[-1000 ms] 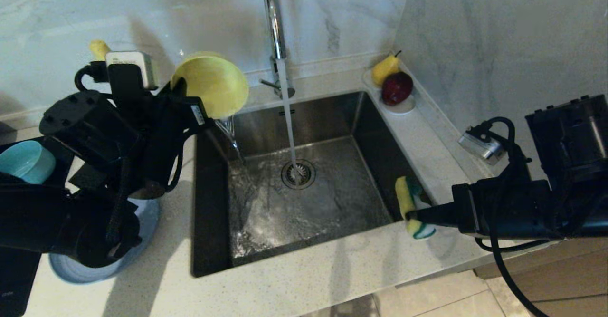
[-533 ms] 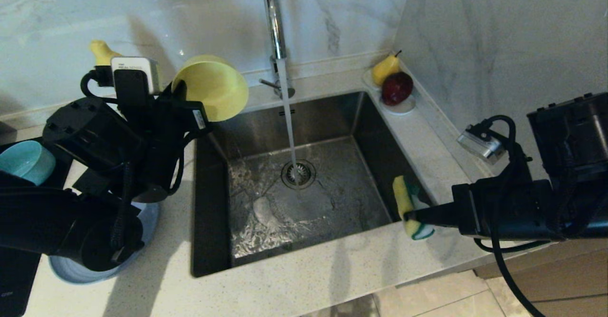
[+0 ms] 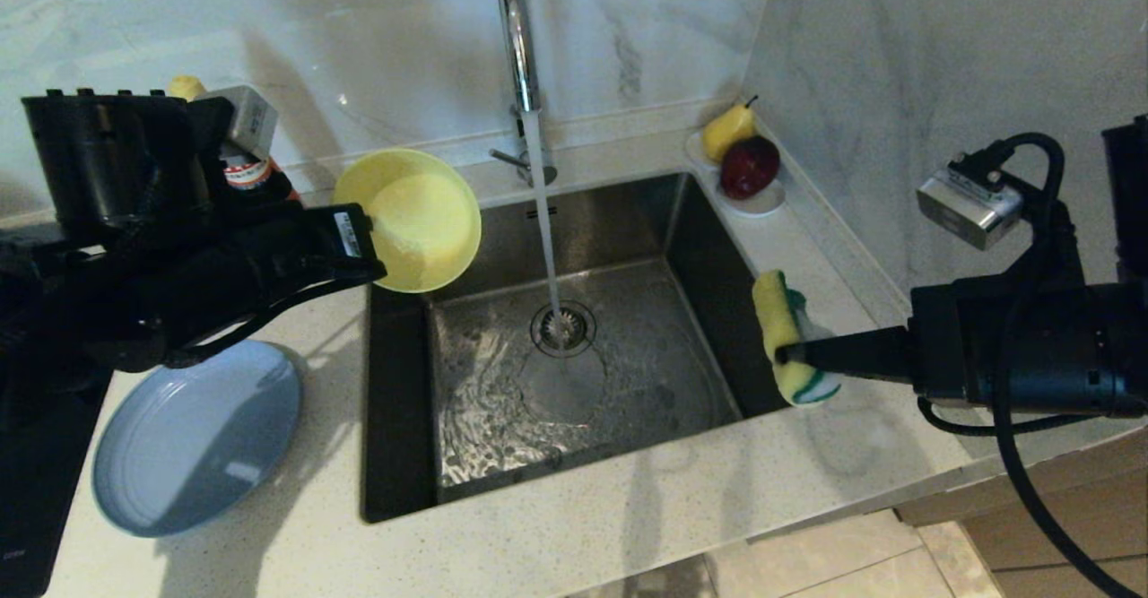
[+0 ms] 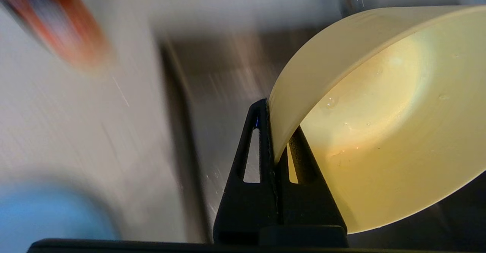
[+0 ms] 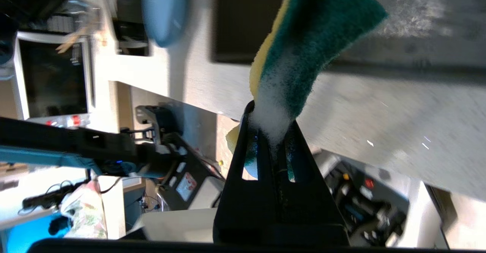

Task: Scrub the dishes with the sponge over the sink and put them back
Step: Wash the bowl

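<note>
Yellow bowl: held at the far-left corner of the sink, opening turned up and toward the camera; judged light and stiff, and slippery, since droplets are seen inside it.
Left gripper: jaws pinched on the bowl's near-left rim, one finger inside the wall and one outside; a rim pinch like this is judged apt to slip on a wet wall.
Sponge: held upright over the sink's right edge; judged soft and waterlogged, so it is best taken across its middle, as is being done.
Right gripper: jaws clamped on the sponge, which is squeezed thin between them.
Grey-blue plate: left lying on the counter, near-left of the sink; wide and shallow, so only an edge grip is offered.
Tap: water is seen running down to the drain.
Head view alone: both arms, the running water and the plate are laid out together.
Left wrist view alone: the finger inside the bowl and the beads of water are made plain.
Right wrist view alone: white foam at the jaws and the dark green scouring face are revealed.
Teal bowl: not found in the head view.
</note>
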